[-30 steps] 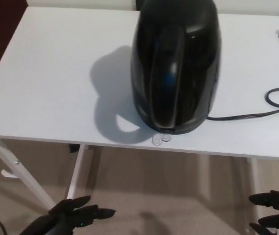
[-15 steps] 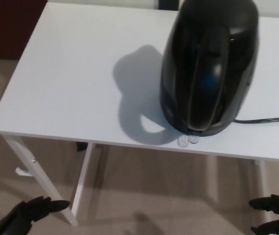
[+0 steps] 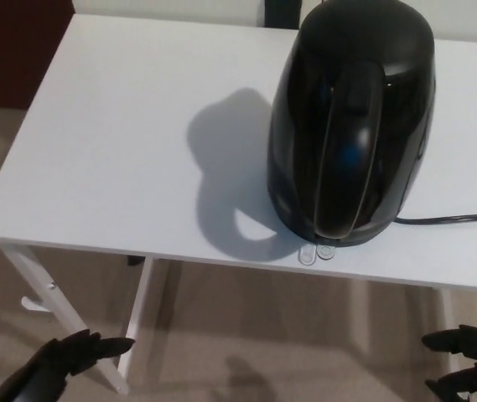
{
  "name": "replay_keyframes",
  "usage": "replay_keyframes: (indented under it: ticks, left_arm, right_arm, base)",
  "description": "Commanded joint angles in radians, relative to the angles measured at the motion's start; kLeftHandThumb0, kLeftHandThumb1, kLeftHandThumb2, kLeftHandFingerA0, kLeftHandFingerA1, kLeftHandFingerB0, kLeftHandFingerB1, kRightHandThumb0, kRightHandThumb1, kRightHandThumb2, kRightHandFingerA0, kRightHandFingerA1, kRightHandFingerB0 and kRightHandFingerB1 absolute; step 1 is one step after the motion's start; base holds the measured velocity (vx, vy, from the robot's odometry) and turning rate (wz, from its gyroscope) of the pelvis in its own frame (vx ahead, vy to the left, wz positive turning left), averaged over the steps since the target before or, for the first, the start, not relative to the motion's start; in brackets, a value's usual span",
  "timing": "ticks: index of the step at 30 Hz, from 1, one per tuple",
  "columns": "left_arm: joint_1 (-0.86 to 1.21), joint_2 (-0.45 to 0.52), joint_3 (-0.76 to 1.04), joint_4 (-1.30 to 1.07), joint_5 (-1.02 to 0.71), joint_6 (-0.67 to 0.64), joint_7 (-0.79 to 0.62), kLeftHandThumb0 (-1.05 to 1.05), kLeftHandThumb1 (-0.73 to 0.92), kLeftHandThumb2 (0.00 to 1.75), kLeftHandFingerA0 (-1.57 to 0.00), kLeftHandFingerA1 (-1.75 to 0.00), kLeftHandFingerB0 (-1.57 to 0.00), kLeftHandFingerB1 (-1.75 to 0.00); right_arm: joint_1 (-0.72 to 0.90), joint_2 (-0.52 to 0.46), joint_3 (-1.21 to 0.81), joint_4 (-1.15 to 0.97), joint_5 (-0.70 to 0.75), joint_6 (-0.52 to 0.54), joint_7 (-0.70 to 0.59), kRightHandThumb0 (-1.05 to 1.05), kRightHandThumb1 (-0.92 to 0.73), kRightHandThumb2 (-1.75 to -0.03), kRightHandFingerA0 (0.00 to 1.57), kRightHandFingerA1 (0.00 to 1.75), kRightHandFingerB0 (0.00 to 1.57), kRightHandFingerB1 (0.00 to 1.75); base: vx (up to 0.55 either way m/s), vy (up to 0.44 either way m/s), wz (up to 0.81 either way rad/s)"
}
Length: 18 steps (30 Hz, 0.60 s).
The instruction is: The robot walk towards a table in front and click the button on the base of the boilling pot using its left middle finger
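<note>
A glossy black boiling pot stands on a white table, its handle turned toward me. At the front of its base two small clear buttons stick out near the table's front edge. My left hand hangs low at the bottom left, below the table's edge and well left of the buttons, fingers apart and empty. My right hand shows at the bottom right corner, also below the table, fingers spread and holding nothing.
A black power cord runs from the pot's base off to the right. White table legs slant down under the left front corner. Beige floor lies below. A dark red surface fills the far left.
The whole view has shifted since a second ago, so the pot sits further right in the picture. My left hand now shows further left than a second ago.
</note>
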Motion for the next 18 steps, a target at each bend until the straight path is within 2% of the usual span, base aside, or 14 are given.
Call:
replay_keyframes:
  ticks: [1, 2, 3, 5, 10, 12, 14, 15, 16, 18]
  left_arm:
    - [-0.002, 0.023, -0.02, -0.025, 0.095, -0.049, 0.058, -0.61, 0.53, 0.8, -0.39, -0.47, -0.29, -0.43]
    - [-0.002, 0.024, -0.02, -0.025, 0.096, -0.049, 0.059, -0.61, 0.53, 0.8, -0.39, -0.47, -0.29, -0.43]
    - [-0.003, 0.082, -0.064, -0.143, 0.284, -0.09, 0.112, -0.57, 0.67, 0.6, -0.34, -0.32, -0.28, -0.3]
    - [0.014, 0.133, -0.106, -0.254, 0.432, -0.107, 0.14, -0.57, 0.7, 0.61, -0.32, -0.32, -0.26, -0.29]
    - [0.012, 0.171, -0.153, -0.349, 0.514, -0.129, 0.138, -0.55, 0.72, 0.62, -0.3, -0.32, -0.26, -0.29]
    - [0.003, 0.182, -0.216, -0.481, 0.596, -0.143, 0.067, -0.57, 0.75, 0.63, -0.28, -0.31, -0.23, -0.28]
    - [0.003, 0.19, -0.227, -0.492, 0.599, -0.131, 0.071, -0.57, 0.75, 0.63, -0.28, -0.31, -0.23, -0.28]
    - [-0.038, 0.182, -0.256, -0.529, 0.633, -0.167, 0.069, -0.54, 0.74, 0.62, -0.3, -0.33, -0.26, -0.29]
    - [-0.06, 0.176, -0.277, -0.56, 0.646, -0.17, 0.045, -0.53, 0.74, 0.63, -0.29, -0.32, -0.25, -0.29]
    - [-0.083, 0.174, -0.299, -0.587, 0.658, -0.162, 0.024, -0.52, 0.75, 0.63, -0.29, -0.33, -0.26, -0.29]
  right_arm:
    - [-0.005, -0.01, -0.001, 0.008, -0.006, 0.014, -0.002, -0.45, -0.48, -0.57, 0.79, 0.45, 0.68, 0.42]
    - [-0.005, -0.011, -0.001, 0.008, -0.006, 0.014, -0.002, -0.45, -0.48, -0.57, 0.79, 0.45, 0.68, 0.42]
    - [-0.016, -0.009, -0.001, 0.013, -0.006, 0.019, -0.003, -0.47, -0.48, -0.57, 0.8, 0.45, 0.68, 0.42]
    - [-0.001, -0.008, -0.001, 0.01, -0.003, 0.011, 0.0, -0.45, -0.48, -0.57, 0.8, 0.45, 0.68, 0.42]
    - [0.009, -0.004, -0.005, 0.006, 0.007, 0.004, 0.008, -0.44, -0.48, -0.56, 0.8, 0.45, 0.68, 0.42]
    - [0.029, -0.011, 0.003, -0.007, -0.004, 0.009, 0.002, -0.46, -0.49, -0.58, 0.79, 0.45, 0.68, 0.42]
    - [0.03, -0.011, 0.004, -0.009, -0.005, 0.01, 0.002, -0.46, -0.49, -0.58, 0.79, 0.45, 0.68, 0.42]
    - [0.024, -0.015, 0.004, -0.02, -0.006, 0.014, 0.004, -0.44, -0.49, -0.57, 0.78, 0.45, 0.69, 0.42]
    - [0.023, -0.018, 0.008, -0.021, -0.012, 0.01, -0.002, -0.47, -0.45, -0.83, 0.73, 0.61, 0.58, 0.54]
    - [0.021, -0.019, 0.009, -0.018, -0.011, 0.01, -0.001, -0.47, -0.44, -0.83, 0.72, 0.61, 0.58, 0.54]
  base:
    - [0.0, 0.0, 0.0]
    - [0.0, 0.0, 0.0]
    - [0.0, 0.0, 0.0]
    - [0.0, 0.0, 0.0]
    - [0.0, 0.0, 0.0]
    - [0.0, 0.0, 0.0]
    - [0.0, 0.0, 0.0]
    - [0.0, 0.0, 0.0]
    - [0.0, 0.0, 0.0]
    - [0.0, 0.0, 0.0]
